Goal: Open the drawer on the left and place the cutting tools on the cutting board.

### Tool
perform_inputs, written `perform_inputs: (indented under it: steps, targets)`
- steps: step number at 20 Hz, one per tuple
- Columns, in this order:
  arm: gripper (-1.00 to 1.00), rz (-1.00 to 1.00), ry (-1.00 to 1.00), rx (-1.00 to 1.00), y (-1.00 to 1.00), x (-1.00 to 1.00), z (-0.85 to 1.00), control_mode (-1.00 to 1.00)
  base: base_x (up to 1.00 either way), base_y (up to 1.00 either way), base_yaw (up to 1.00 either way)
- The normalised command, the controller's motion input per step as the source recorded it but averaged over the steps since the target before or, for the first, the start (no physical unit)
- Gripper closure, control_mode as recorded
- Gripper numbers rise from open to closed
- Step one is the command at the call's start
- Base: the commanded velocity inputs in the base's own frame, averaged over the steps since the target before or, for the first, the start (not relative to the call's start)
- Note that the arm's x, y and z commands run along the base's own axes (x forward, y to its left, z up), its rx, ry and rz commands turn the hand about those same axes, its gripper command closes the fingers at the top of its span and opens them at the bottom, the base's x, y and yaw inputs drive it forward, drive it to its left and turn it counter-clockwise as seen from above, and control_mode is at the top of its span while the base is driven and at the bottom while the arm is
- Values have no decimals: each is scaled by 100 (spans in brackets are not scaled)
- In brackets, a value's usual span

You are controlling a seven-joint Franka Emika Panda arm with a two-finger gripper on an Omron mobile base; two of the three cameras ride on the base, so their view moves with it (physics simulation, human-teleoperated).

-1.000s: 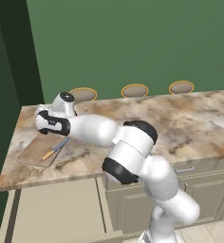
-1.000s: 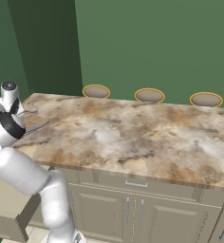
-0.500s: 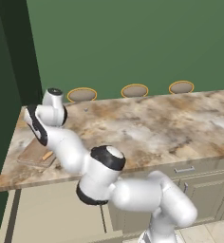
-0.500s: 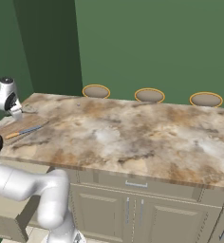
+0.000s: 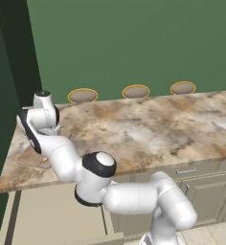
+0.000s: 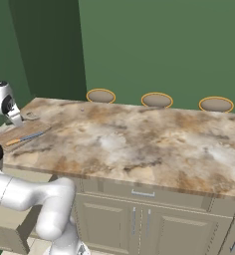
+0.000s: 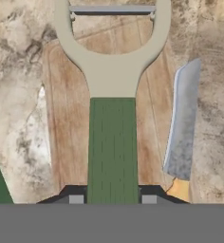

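Observation:
My gripper (image 7: 112, 199) is shut on the dark-green handle of a cutting tool (image 7: 112, 142), whose pale forked metal head points away over the wooden cutting board (image 7: 147, 118). Beside it, the other cutting tool, a knife (image 7: 182, 128) with a blue-grey blade and orange handle, lies flat on the board. From the right base view the hand (image 6: 5, 104) hovers at the counter's far left end above the cutting board (image 6: 20, 130), where the knife (image 6: 25, 138) rests. In the left base view the drawer (image 5: 52, 215) stands pulled out under the counter, its beige inside showing.
Three round gold-rimmed stool seats line up behind the marble counter (image 6: 139, 144) against the green wall. A second drawer (image 6: 134, 191) with a silver handle and cabinet doors sit below. My own arm's elbow (image 5: 98, 165) bulks in front of the counter edge.
The arm has folded and swung left. The hand with the green-handled tool now sits higher, over the board's left end. The knife has stayed on the board.

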Motion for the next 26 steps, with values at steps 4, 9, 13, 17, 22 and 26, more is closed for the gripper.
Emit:
perform_inputs:
  steps: [4,9,13,17,22,26]
  targets:
    - [100,0,0,-8,1,0,-42,-100,0,0,0]
    - [100,0,0,-3,11,3,-28,-100,0,0,0]
    - [100,0,0,-3,17,13,-28,-100,0,0,0]
    - [100,0,0,-2,21,23,-24,-100,0,0,0]
    - [-100,0,0,0,14,25,-9,-100,0,0,0]
    - [-100,0,0,0,0,10,0,-100,0,0,0]
